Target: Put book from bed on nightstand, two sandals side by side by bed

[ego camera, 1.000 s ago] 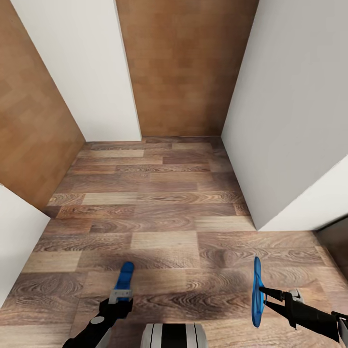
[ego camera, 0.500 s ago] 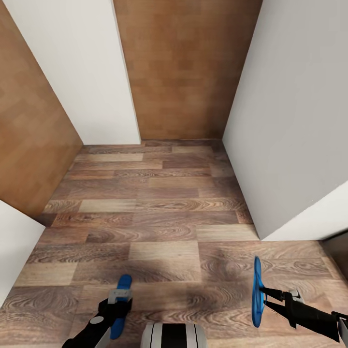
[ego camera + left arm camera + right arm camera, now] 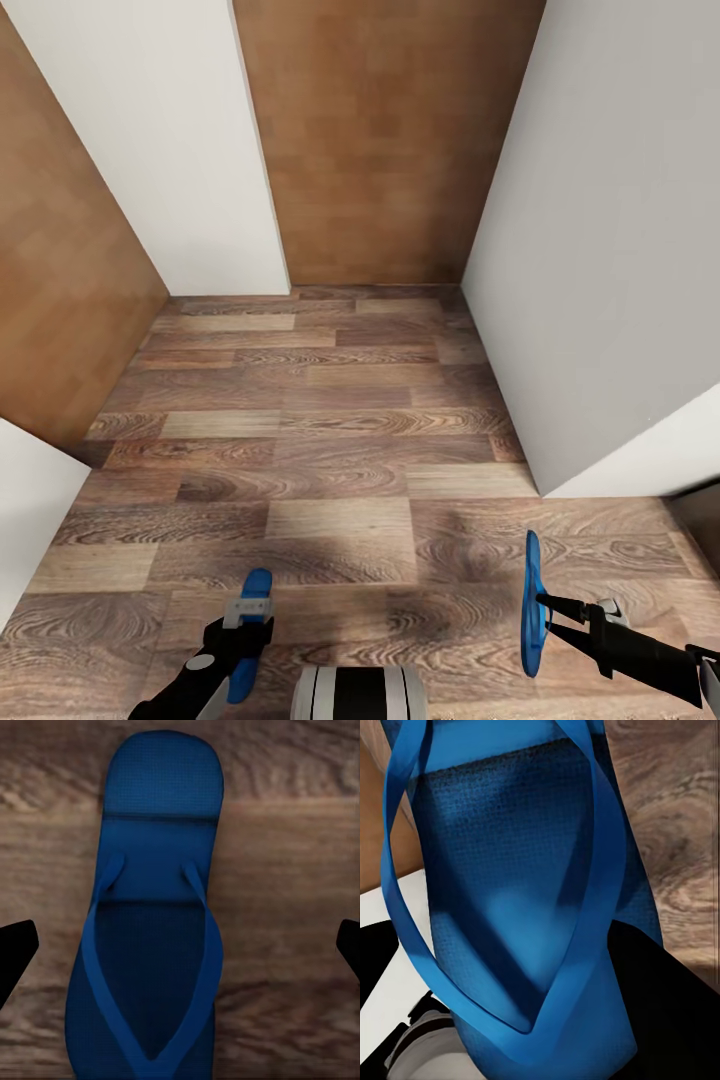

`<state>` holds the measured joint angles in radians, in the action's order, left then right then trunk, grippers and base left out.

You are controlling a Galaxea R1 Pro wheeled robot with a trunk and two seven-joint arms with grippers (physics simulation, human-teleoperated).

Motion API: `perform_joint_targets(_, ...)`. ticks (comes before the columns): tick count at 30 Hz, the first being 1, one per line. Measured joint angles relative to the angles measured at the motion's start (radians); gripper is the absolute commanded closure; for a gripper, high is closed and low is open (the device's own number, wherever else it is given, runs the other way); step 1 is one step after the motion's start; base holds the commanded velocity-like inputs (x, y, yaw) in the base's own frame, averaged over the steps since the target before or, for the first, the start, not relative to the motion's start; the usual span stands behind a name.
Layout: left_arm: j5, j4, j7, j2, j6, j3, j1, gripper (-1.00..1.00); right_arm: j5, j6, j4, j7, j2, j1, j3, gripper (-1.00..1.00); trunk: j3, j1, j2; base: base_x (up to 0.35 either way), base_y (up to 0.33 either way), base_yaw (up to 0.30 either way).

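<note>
One bright blue flat flip-flop sandal point(image 3: 251, 628) lies flat on the wood-plank floor, beneath the left end effector point(image 3: 247, 618), near the lower left of the head view. In the left wrist view this left sandal point(image 3: 150, 922) shows its upper face with the thin thong straps meeting at the toe post, and the two dark fingertips point(image 3: 13, 951) of the left end effector stand well out to either side of it, apart from its edges in that picture; the sandal is not held, and the left end effector is open. The second bright blue flip-flop sandal point(image 3: 533, 603) is held on edge, upright, by the right end effector point(image 3: 549, 606) at the lower right of the head view, with its thin profile toward the camera. The right end effector's dark fingers are clamped on it from the side. In the right wrist view this right sandal point(image 3: 521, 881) lies close to the lens, its strap looping across the textured sole face. Ahead of both arms, the floor runs into a recess bounded by white wall panels point(image 3: 170, 140) and brown wood-clad walls point(image 3: 380, 130). The robot's pale trunk top point(image 3: 360, 695) shows at the bottom centre of the head view, between the two arms.
</note>
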<state>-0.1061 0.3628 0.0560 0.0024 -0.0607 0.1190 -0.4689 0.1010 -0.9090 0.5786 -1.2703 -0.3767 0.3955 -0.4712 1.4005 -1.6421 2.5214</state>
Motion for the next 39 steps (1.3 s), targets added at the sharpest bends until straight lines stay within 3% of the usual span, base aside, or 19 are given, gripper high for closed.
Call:
perform_joint_targets(12,0.0,0.0,0.013,0.0,0.0,0.0,0.0,-1.0,0.0,0.0,0.0,0.0,0.0,0.0,0.0,1.0,0.046,-0.005,0.003,0.0,0.0,0.0)
perform_joint_targets(18,0.0,0.0,0.014,0.0,0.0,0.0,0.0,-1.0,0.001,-0.001,0.0,0.0,0.0,0.0,0.0,1.0,0.047,-0.005,0.003,0.0,0.0,0.0)
perform_joint_targets(24,0.0,0.0,0.013,0.0,0.0,0.0,0.0,-1.0,0.0,0.0,0.0,0.0,0.001,0.0,0.0,1.0,0.07,-0.008,0.004,0.0,0.0,0.0)
perform_joint_targets(39,0.0,0.002,0.014,0.002,-0.002,-0.001,0.0,-1.0,0.002,-0.001,0.0,0.0,0.0,0.0,0.0,1.0,0.07,-0.008,0.004,0.0,0.036,0.0)
